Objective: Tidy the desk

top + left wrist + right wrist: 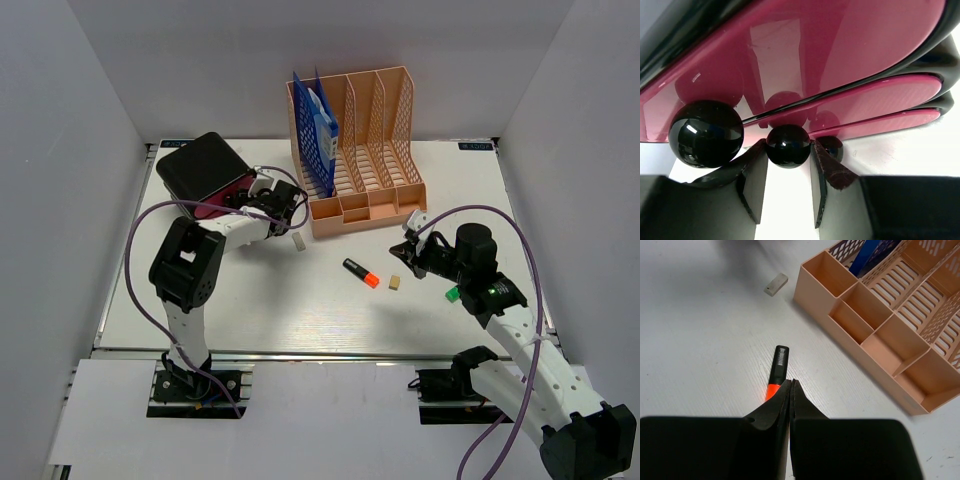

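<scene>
Two pairs: right jaws closed at bottom centre, flat white desk just beyond; left jaws straddle a glossy black ball, grip unclear.

The marker lies on the desk before the file rack.

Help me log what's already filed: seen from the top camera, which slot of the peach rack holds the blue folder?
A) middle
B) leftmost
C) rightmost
B: in the top view the blue folder stands upright in the leftmost tall slot of the peach rack.
</scene>
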### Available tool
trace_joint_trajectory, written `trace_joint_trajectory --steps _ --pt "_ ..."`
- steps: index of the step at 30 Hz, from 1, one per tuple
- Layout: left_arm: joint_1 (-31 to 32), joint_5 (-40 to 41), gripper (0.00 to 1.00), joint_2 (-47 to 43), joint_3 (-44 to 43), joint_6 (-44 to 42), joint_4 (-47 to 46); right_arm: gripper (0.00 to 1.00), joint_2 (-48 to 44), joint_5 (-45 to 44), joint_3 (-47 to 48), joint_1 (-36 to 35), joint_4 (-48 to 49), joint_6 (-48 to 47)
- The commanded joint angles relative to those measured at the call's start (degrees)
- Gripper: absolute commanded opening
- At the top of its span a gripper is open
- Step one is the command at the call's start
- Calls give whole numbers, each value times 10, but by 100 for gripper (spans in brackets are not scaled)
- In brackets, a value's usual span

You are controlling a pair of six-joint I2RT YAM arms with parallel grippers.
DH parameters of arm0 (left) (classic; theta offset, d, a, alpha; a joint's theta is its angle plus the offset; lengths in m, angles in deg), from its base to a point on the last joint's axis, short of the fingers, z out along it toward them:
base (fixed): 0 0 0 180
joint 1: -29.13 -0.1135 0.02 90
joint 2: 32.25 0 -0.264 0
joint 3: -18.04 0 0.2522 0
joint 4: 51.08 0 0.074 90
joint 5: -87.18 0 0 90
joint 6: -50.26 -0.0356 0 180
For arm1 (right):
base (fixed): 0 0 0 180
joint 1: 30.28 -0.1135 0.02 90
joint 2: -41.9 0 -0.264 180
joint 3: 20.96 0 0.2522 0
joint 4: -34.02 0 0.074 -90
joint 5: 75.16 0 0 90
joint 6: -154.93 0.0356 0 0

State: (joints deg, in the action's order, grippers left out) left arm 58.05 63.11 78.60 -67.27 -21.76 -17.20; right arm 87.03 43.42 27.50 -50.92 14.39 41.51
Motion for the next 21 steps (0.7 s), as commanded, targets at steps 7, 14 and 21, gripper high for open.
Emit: trace_joint_trajectory --steps 7,14,21 --pt "50 -54 0 -99 38 52 26 0 -6 -3 -6 3 16 -10" --pt "109 -93 0 -143 74 132 77 0 -8 -4 -6 4 16 -10" --pt "117 -82 26 -143 75 191 125 0 -12 -4 -7 4 16 -10"
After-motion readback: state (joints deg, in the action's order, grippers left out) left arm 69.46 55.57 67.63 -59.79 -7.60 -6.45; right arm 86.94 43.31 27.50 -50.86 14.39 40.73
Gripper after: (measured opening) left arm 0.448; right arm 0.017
